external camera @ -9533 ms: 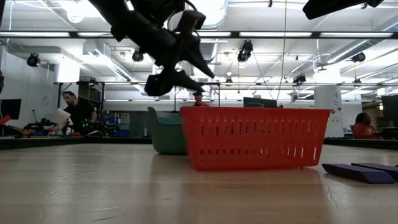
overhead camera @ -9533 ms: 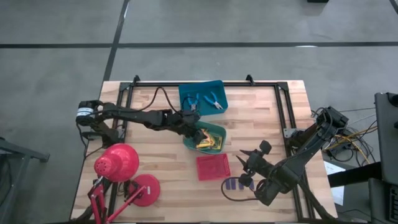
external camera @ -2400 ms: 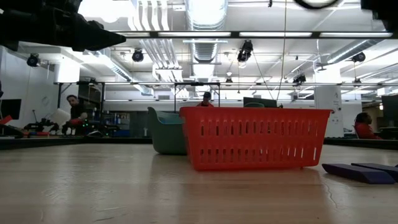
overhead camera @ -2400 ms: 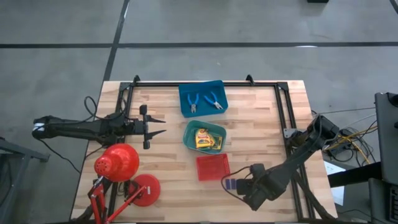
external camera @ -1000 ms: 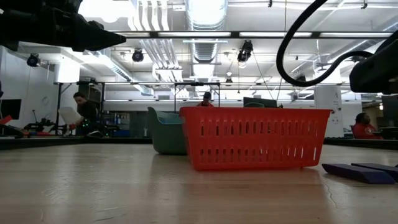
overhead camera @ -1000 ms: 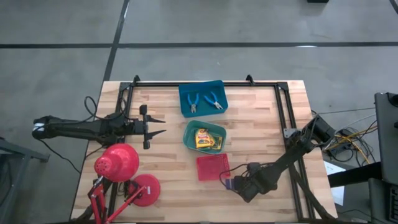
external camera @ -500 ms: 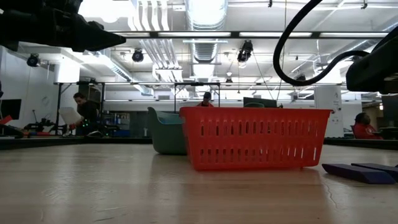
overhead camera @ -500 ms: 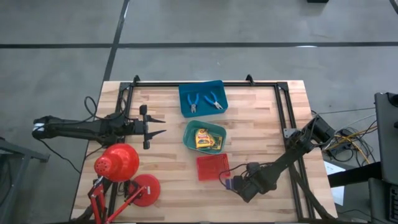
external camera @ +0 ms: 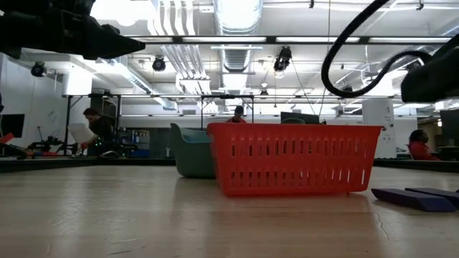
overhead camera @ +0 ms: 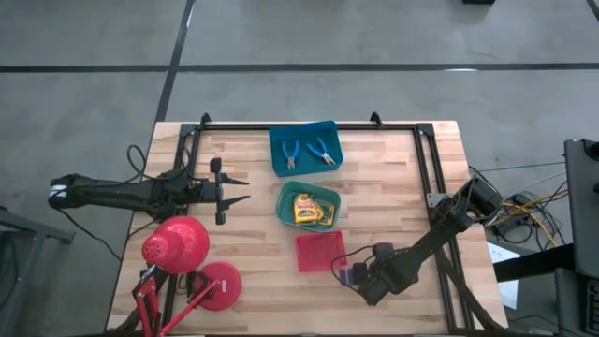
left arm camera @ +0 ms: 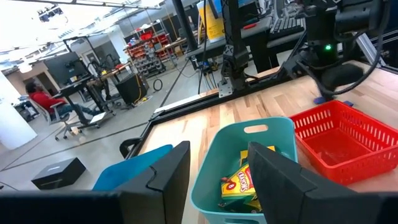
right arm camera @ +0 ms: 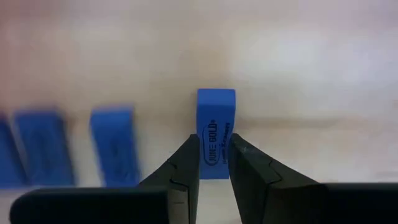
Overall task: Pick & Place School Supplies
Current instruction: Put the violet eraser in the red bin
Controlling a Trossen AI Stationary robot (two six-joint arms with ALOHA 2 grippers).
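Note:
My right gripper [right arm camera: 214, 158] points down at the table's near right and is shut on one small blue block [right arm camera: 216, 134], which is just lifted off the wood. Three more blue blocks [right arm camera: 114, 146] lie beside it, and the blocks [overhead camera: 344, 277] show next to the red tray [overhead camera: 320, 251] from above. Yellow-and-green boxes [overhead camera: 311, 211] lie in the green tray [left arm camera: 249, 140]. Two blue-handled tools [overhead camera: 307, 152] lie in the blue tray [overhead camera: 281, 164]. My left gripper [overhead camera: 241, 188] waits open, level, above the table's left side. My right gripper pinches the blue block's two long sides [right arm camera: 216, 155] between its two fingers, toward one end of the block. The fingers come from above, pointing down, and lie along the block. The block is held just above the table.
A red desk lamp [overhead camera: 178, 245] stands at the near left corner. A black frame [overhead camera: 426, 178] runs along the table's far and right sides. Bare wood lies between the lamp and the trays. People sit in the room beyond the table.

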